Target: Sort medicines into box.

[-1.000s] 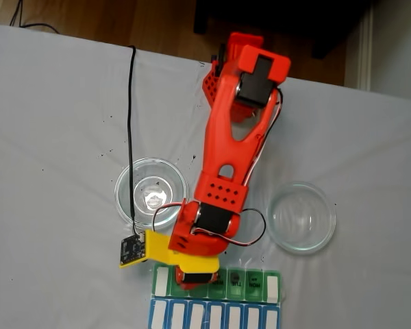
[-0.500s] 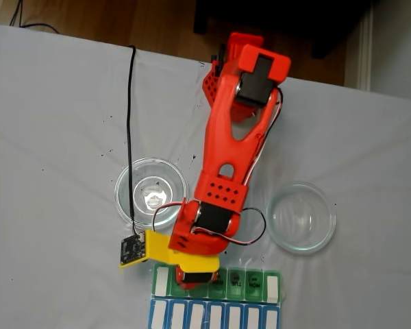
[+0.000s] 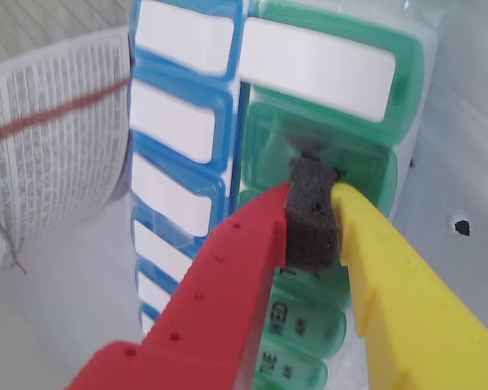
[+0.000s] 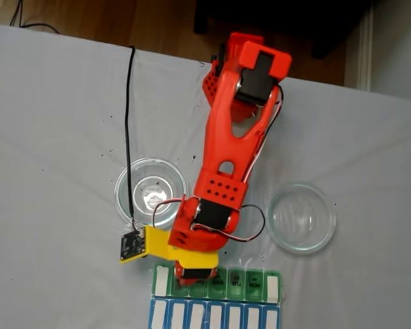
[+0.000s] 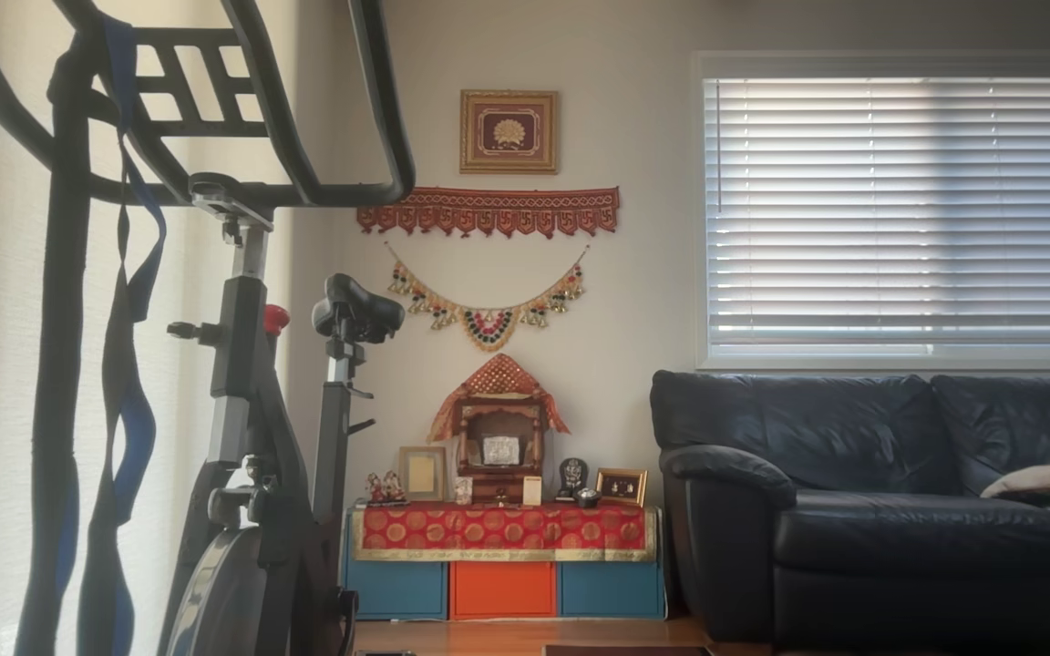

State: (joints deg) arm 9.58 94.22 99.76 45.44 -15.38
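In the wrist view my gripper hangs over the box, the green-lidded organizer row. Its red finger and yellow finger are shut together on their own black foam pad. The tips sit just above a closed green compartment, second from the end. The medicines are hidden from view; no ball shows between the fingers or in the compartment. In the fixed view the red arm reaches down to the box, with the gripper over its left part.
A blue-lidded organizer row lies against the box, on the left in the wrist view. Two clear glass dishes flank the arm on the white cloth. A white mesh basket lies beside the blue row.
The wrist and yellow camera mount have shifted slightly left and up, away from the organizer; the box and dishes have not moved.
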